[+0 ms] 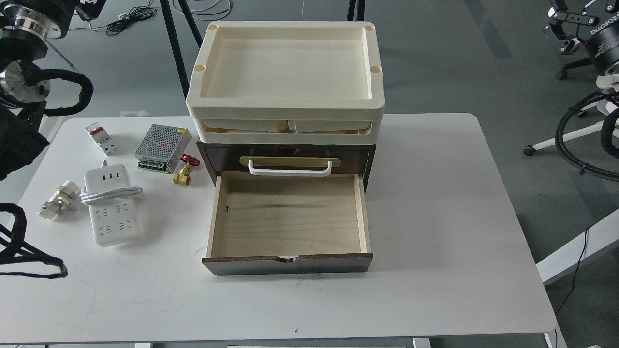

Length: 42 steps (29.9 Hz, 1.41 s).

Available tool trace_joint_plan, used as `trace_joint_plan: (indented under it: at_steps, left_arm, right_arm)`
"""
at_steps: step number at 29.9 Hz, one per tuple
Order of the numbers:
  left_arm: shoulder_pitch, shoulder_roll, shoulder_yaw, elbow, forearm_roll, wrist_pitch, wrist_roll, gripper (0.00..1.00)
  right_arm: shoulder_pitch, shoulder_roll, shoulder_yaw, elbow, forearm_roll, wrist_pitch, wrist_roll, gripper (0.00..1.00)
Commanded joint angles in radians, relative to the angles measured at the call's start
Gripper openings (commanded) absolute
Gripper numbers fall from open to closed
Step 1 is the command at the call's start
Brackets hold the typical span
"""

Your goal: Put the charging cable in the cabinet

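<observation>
You have the charging cable, a white power strip with its thick cord looped round the middle, lying flat on the white table to the left of the cabinet, well apart from the open lower drawer, which stands pulled out and bare of contents. Neither gripper is near it: the right gripper sits high at the top right corner with its two fingers spread and holding nothing, and at the top left only thick joints of the left arm show, so its gripper is out of sight. The step in hand looks like the reach, and the left arm is the natural one for it. Come down over the strip's long sides, close across the narrow width beside the cord wrap rather than on it, so the cord does not slip or unwind. Mind the neighbours: a pale fitting lies just beside the strip on its left, a silver perforated power-supply box and a small brass valve sit behind and to its right. Lift clear of the drawer's side wall before carrying across, then lower flat into the pale wood interior.
</observation>
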Motion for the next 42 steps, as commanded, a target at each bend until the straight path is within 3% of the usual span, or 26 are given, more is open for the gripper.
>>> trace_joint_plan:
  at_steps: [1, 9, 15, 17, 23, 29, 32, 36, 38, 42]
  left_arm:
    - [0.015, 0.002, 0.006, 0.0, 0.002, 0.0, 0.002, 1.0]
    - [0.013, 0.001, -0.032, 0.008, -0.011, 0.0, -0.004, 1.0]
    - [-0.004, 0.008, -0.062, 0.026, -0.027, 0.0, -0.059, 1.0]
    - [-0.003, 0.005, -0.074, 0.025, -0.028, 0.0, -0.129, 1.0]
    - [0.039, 0.013, -0.088, 0.009, -0.025, 0.0, -0.129, 0.99]
    - [0.0, 0.092, -0.073, -0.032, -0.012, 0.0, -0.129, 0.99]
    - [-0.012, 0.175, -0.046, -0.241, 0.044, 0.0, -0.129, 0.99]
    - [0.006, 0.407, -0.036, -0.741, 0.217, 0.0, -0.129, 0.99]
    - [0.008, 0.502, -0.034, -0.924, 0.315, 0.0, -0.129, 0.99]
    - [0.006, 0.663, 0.016, -1.093, 0.45, 0.0, -0.129, 0.99]
  right_arm:
    - [-0.002, 0.002, 0.002, 0.003, 0.0, 0.003, -0.001, 0.99]
    - [0.006, 0.005, 0.011, 0.003, 0.0, 0.003, -0.001, 0.99]
    - [0.009, 0.01, 0.009, 0.003, 0.0, 0.003, -0.001, 0.99]
    - [0.011, 0.011, 0.009, 0.003, 0.0, 0.003, -0.001, 0.99]
    - [0.018, 0.01, 0.009, 0.003, 0.0, 0.003, -0.001, 0.99]
    - [0.031, -0.008, 0.011, 0.003, 0.0, 0.003, -0.001, 0.99]
    - [0.031, -0.019, 0.011, 0.003, 0.0, 0.003, -0.001, 0.99]
    - [0.029, -0.021, 0.011, 0.002, 0.0, 0.002, -0.004, 0.99]
    - [0.029, -0.022, 0.011, 0.002, 0.0, 0.002, -0.004, 0.99]
    - [0.027, -0.031, 0.011, -0.001, 0.0, 0.002, -0.002, 0.99]
